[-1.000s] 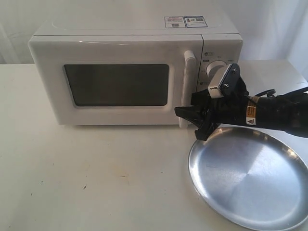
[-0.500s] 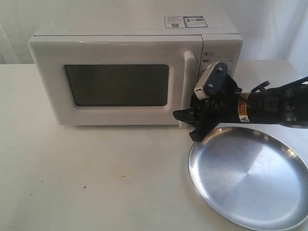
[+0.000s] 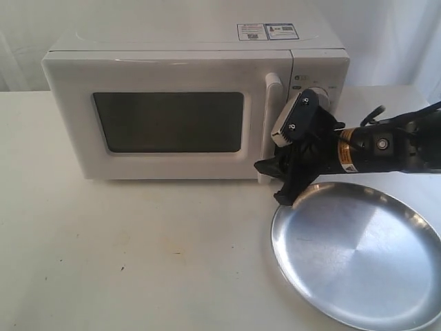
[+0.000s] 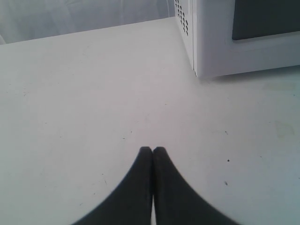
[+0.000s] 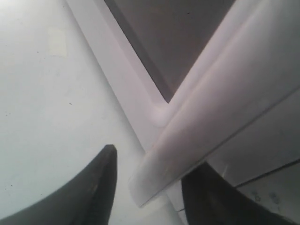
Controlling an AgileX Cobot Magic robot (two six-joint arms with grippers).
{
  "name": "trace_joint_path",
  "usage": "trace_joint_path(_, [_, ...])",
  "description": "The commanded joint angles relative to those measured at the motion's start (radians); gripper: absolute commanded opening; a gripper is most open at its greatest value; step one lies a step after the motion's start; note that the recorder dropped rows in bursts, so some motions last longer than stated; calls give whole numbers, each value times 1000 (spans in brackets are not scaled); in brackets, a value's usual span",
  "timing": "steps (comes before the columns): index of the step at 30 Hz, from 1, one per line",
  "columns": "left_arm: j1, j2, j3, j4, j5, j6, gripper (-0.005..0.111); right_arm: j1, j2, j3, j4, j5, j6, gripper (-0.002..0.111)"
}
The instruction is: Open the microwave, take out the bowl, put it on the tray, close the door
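**Step in hand:** opening the door. The microwave (image 3: 186,69) fills the upper half of the exterior view, and its door (image 3: 69,124) is shut flush. The right hand (image 3: 270,183), centre right of that view, is partly open and closing. The lower end of the handle (image 3: 272,96) lies between its two fingers. In the right wrist view one finger is close to the bar and the other stands apart. Nothing is gripped yet.

**Doing it well (judgement):**
- The hand should close squarely on the bar before any pull. A grip slightly above the very end would make it less likely to slip off.
- With the handle on the right, the hinge is presumably at the door's left edge, so the pull should follow that arc. A straight pull may drag the microwave across the table (image 3: 138,262).
- The tray (image 3: 358,276), lower right, lies just beside the hand, and its rim must be cleared.

**Left hand:** The left hand (image 4: 152,152) has its fingers pressed together and holds nothing. It is above bare table near a corner of the microwave and does not appear in the exterior view.

**Bowl:** not in view. The dark window (image 3: 169,122) shows nothing behind it, so the bowl is presumed to be inside.

**Writing:**
- Two stickers (image 3: 267,31) sit at the upper right of the casing top, their print too small to read.
- A small logo (image 3: 296,77) on the control panel is unreadable.
- A yellow warning label (image 3: 342,157) on the right arm carries a triangle, but its words are illegible.
- No brand name can be made out.
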Motion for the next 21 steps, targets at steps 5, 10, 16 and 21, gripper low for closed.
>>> trace_joint_path(5, [-1,-2,3,-4,0,-6,0,-85,-77,11,-14,-261,130,0])
trace_joint_path(10, [-1,-2,3,-4,0,-6,0,-138,-146,25,-80,-289,362,0])
trace_joint_path(16, [-1,-2,3,-4,0,-6,0,-120,-164,97,-344,-625,311,0])
trace_joint_path(21, [-1,-2,3,-4,0,-6,0,-107,-184,150,-344,-625,255,0])
